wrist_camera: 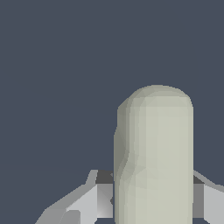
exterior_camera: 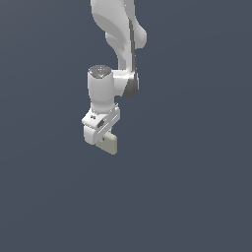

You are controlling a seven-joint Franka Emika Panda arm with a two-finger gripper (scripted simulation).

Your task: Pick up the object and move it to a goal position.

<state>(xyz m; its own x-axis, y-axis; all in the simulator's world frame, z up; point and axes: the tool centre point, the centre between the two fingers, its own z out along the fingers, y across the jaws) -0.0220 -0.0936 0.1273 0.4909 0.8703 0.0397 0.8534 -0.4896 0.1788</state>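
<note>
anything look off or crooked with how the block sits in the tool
Nothing is damaged or dropped. The block sits between the fingers of the tool, off to one side of the wrist view's centre, and its end pokes out below the tool in the exterior view. No goal marker is visible.

Plain pale beige-olive block [wrist_camera: 153, 157], white arm [exterior_camera: 115, 29] with grey joint, uniform slate-blue backdrop [exterior_camera: 197, 147].
</note>
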